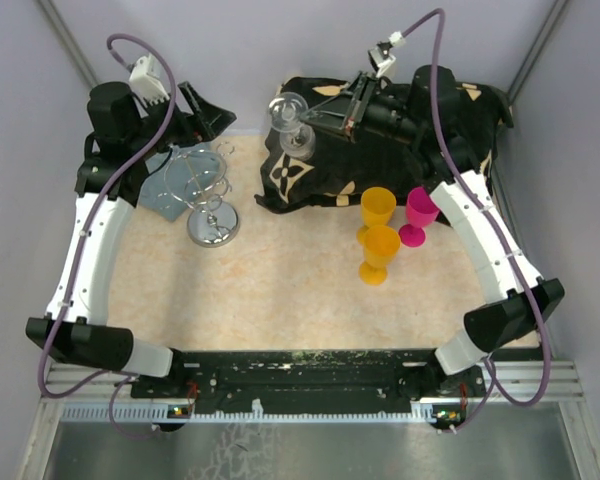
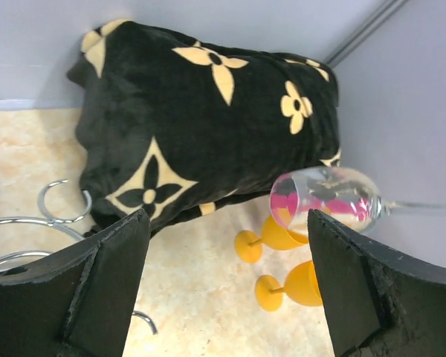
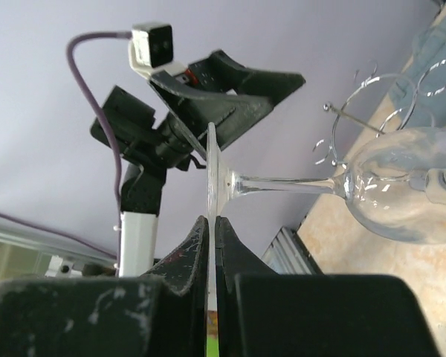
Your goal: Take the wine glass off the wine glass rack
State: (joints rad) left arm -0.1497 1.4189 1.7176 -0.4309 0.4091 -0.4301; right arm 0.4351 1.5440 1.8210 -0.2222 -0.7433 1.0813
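The clear wine glass (image 1: 294, 125) hangs in the air over the black blanket, clear of the chrome wire wine glass rack (image 1: 202, 190). My right gripper (image 1: 320, 115) is shut on the rim of the glass's round foot (image 3: 212, 171). The stem (image 3: 282, 182) and bowl (image 3: 409, 193) stick out sideways from it. The bowl also shows in the left wrist view (image 2: 327, 197). My left gripper (image 1: 205, 110) is open and empty just behind the rack, whose rings (image 2: 59, 208) show beside its left finger. No glass hangs on the rack that I can see.
A black blanket with yellow flowers (image 1: 310, 170) lies at the back centre. Two yellow cups (image 1: 377, 207) (image 1: 380, 250) and a pink cup (image 1: 420, 213) stand right of centre. A grey-blue cloth (image 1: 165, 185) lies under the rack. Purple walls close in the back and sides.
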